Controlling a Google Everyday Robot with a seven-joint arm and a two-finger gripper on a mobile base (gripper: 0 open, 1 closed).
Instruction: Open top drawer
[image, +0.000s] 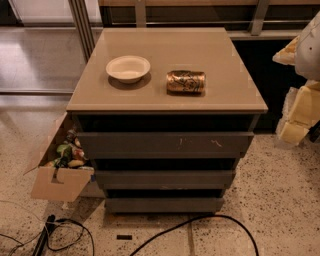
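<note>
The top drawer (165, 144) sits just under the tabletop (230, 92) at the near side (white scratches right of centre), above two narrower fronts (165, 179). The gripper (299, 117) hangs at the right edge, well apart from it; open or closed, I cannot tell.

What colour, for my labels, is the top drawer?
The top drawer is dark grey, white-scratched; camera view. The gripper is at right edge.
</note>
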